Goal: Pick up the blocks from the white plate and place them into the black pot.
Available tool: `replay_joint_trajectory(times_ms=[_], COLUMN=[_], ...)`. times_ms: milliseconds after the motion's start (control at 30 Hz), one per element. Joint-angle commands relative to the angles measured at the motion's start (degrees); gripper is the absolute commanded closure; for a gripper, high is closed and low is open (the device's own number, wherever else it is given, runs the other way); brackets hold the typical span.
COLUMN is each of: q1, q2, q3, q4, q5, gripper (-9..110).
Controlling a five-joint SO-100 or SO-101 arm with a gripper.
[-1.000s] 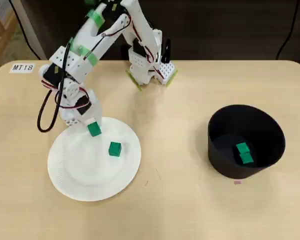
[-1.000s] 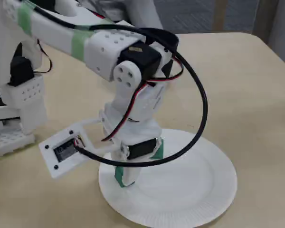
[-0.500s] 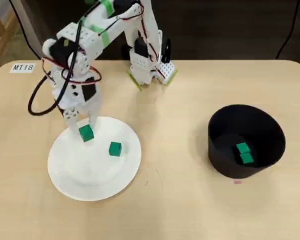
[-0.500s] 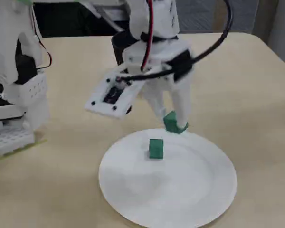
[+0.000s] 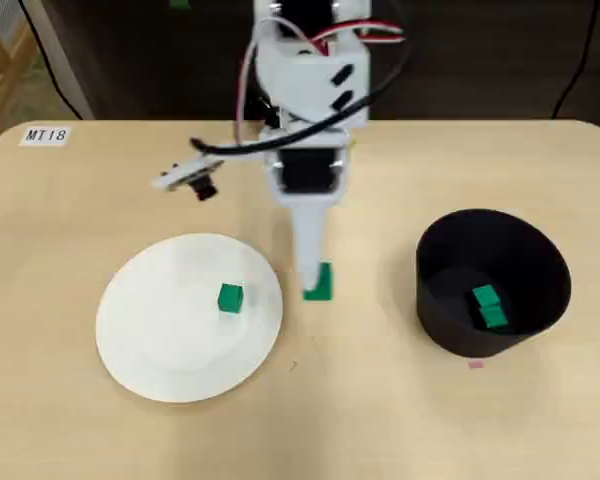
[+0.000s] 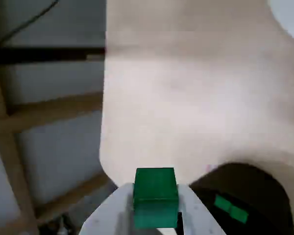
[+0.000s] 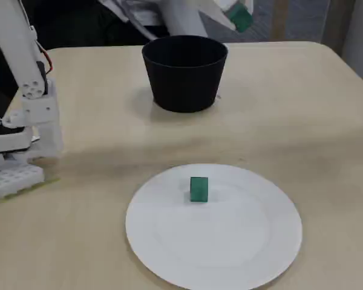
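Note:
My gripper is shut on one green block and holds it in the air between the white plate and the black pot. The wrist view shows that block clamped between the white fingers, with the pot at lower right. In the fixed view the held block hangs high at the top edge, right of the pot. One block lies on the plate, also seen as the block in the fixed view. Two blocks lie inside the pot.
The arm's base stands at the table's back edge in the overhead view and at the left in the fixed view. A label reading MT18 is stuck at the back left corner. A small pink mark lies in front of the pot.
The gripper has lifted one block off the plate and swung right with it, toward the pot. One block stays on the plate where it was.

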Motion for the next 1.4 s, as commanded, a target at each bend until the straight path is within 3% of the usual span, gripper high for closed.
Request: replay_joint_trajectory(times_ms=[0,333,900,1033,1233,1300,1367], q1=[-8.3,-20.4,-22.0,-22.1,-21.7,-21.2,-19.5], q2=[2.4,-1.1,-8.8,-7.9,-7.0,-6.6,-5.6], q3=[-1.9,4.6,5.0,5.1,5.2,5.2,5.2], q4=[-0.9,-1.8,1.7,1.3,1.4,1.4,1.7], q5=[-4.0,-7.6,-5.2,-6.3,-5.8,-6.1,-6.3], gripper=[104,104,104,83,76,82,102])
